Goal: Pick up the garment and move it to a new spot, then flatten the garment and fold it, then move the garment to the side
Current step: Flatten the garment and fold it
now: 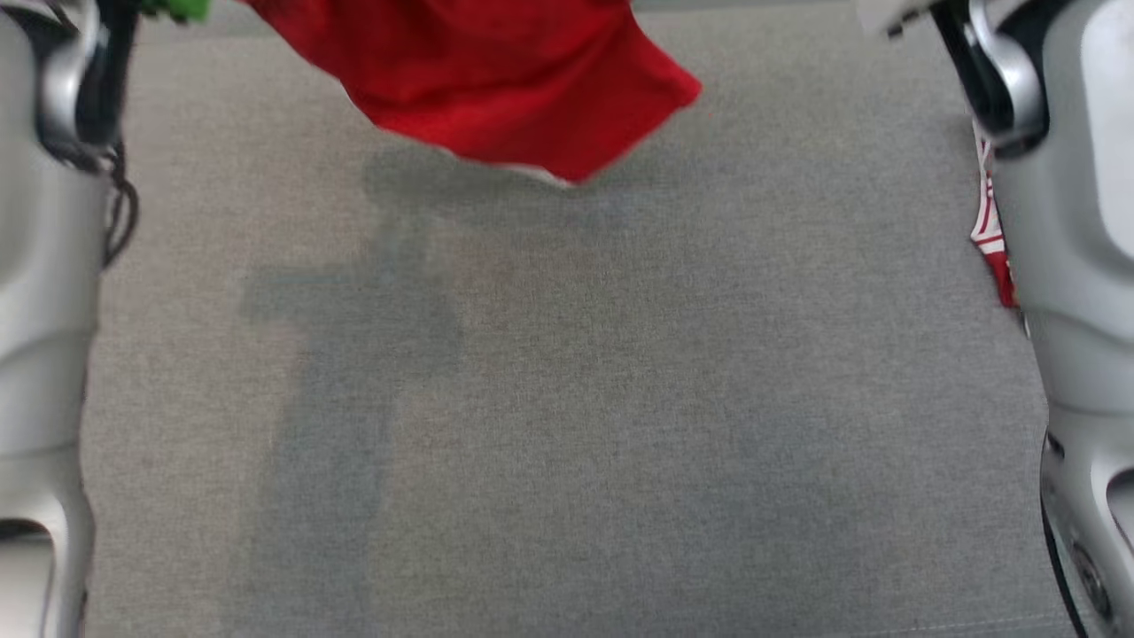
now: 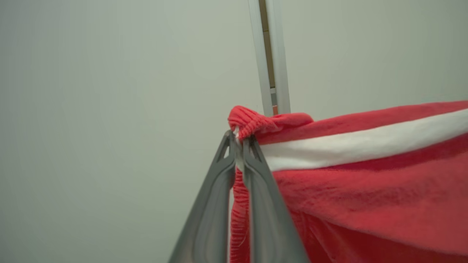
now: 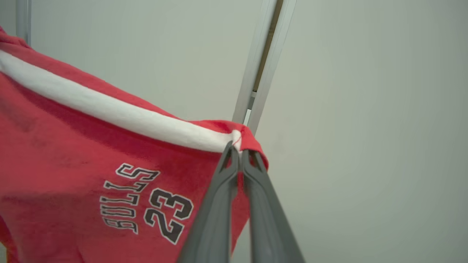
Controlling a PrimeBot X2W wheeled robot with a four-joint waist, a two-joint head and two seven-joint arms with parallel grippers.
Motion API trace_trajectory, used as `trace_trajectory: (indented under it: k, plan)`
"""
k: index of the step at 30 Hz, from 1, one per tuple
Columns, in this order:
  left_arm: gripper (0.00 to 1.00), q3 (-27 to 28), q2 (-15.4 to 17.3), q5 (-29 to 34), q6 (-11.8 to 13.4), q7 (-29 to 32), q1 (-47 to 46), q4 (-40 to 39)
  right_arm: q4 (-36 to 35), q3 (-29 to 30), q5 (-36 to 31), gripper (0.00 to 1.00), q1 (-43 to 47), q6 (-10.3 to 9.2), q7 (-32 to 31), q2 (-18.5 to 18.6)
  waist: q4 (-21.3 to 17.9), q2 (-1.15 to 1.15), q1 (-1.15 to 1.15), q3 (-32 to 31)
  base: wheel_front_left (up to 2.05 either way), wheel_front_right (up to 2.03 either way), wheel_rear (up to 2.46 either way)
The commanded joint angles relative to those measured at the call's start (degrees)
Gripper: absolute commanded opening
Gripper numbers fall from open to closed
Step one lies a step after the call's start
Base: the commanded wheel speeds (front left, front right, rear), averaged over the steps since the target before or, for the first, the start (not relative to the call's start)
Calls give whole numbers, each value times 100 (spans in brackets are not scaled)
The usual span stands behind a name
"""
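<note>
While both arms hold it aloft, garment [image 1: 496, 80] hangs over the grey surface [image 1: 567, 425] | left gripper [image 2: 238, 138] clamped on one corner of its striped edge, right gripper [image 3: 236, 147] clamped on the other | edge spans gripper to gripper, cloth drops below; neither arm nearer.

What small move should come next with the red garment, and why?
Probably lower the left gripper and right gripper together, laying the garment onto the grey surface: each pinches its white-banded edge, and it hangs above the surface.
</note>
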State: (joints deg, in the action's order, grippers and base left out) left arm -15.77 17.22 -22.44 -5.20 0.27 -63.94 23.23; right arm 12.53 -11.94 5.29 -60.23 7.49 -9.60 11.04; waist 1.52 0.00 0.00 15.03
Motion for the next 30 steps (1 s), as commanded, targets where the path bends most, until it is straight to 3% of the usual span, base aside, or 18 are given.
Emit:
trace_trajectory:
  k: [1,8,13,18,21,30]
  plan:
    - [0,35,34,51,-34,-146,-406,253,292,-36,-132,0,-467,-2,146,-28,-251,0,0,995,0,0,0]
    - [0,253,-46,72,-46,-1022,-2029,1678,2130,382,-496,0,-2246,-7,1267,-371,-440,0,0,1659,0,0,0]
    - [0,262,-279,-14,-103,-1442,-2368,2409,3175,701,-789,0,-2595,-7,1957,-532,-396,0,0,1896,0,0,0]
    - [0,111,-620,-167,-214,-1550,-1897,2712,3969,553,-1082,0,-2261,-5,2303,-553,-159,0,0,2061,0,0,0]
    - [0,-143,-657,-55,-227,-1548,-1370,2433,4285,418,-1078,0,-1955,-5,2413,-479,-52,0,0,2027,0,0,0]
    - [0,-827,-270,270,-222,-1550,566,1499,4209,44,-929,0,-652,-5,2480,-188,103,0,0,1440,0,0,0]
